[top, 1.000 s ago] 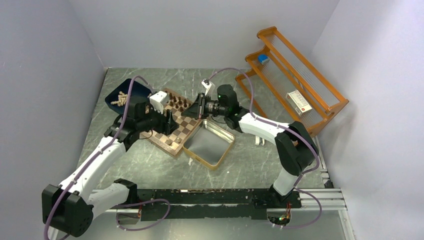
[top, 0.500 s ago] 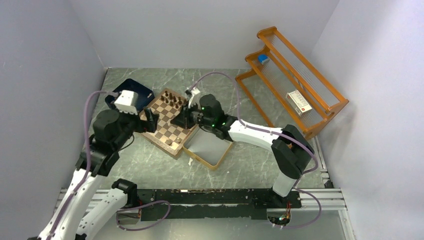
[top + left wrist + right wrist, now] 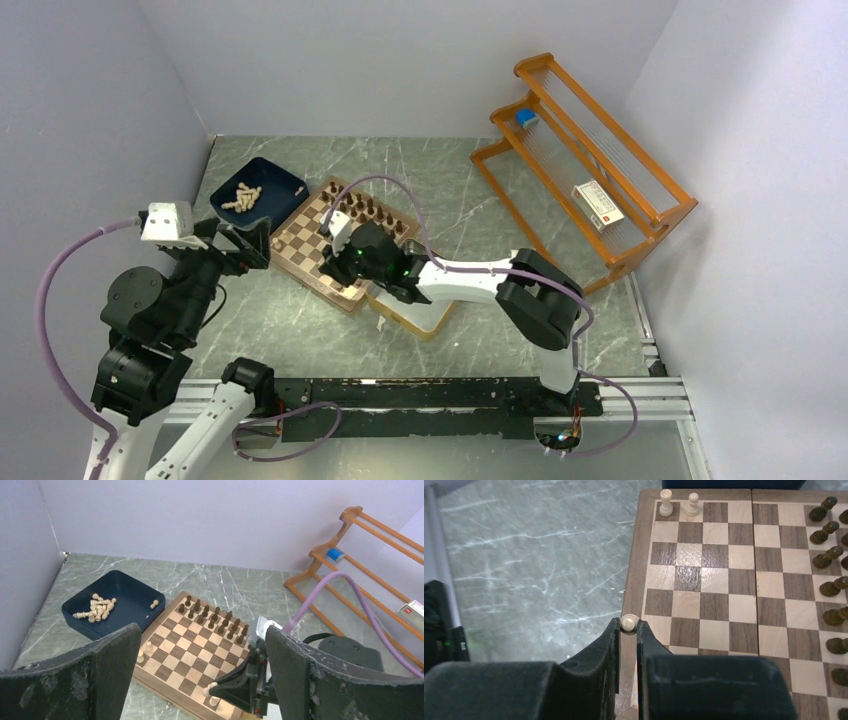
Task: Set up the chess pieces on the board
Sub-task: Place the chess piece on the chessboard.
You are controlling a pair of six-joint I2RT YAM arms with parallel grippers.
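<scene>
Pulled back off the board since a second ago, the left gripper (image 3: 243, 243) now hangs high over the table's left side with its fingers (image 3: 75, 680) spread wide and nothing between them, while the right arm has shifted a little and come down toward the board's near edge. Just beyond the left gripper sits the navy tray (image 3: 275, 182), holding a heap of loose pale pieces (image 3: 241, 197). Beside it lies the board (image 3: 318, 238): dark pieces (image 3: 365, 210) fill the two far rows, two pale pieces (image 3: 679, 503) stand at its left corner, and the other pale-side squares in view are bare. The right gripper (image 3: 628, 630) is clamped on a round-headed pale piece (image 3: 628, 623), held upright over the board's rim. In the wrist view the empty squares lie just to the right of the fingertips, so the right arm, much the nearer, probably needs only to shift inward and lower. Farther right are the silver tin (image 3: 418, 315), mostly under that arm, and the orange rack (image 3: 590, 150) with a small box (image 3: 597, 205) whose red-and-white label is too small to read.
</scene>
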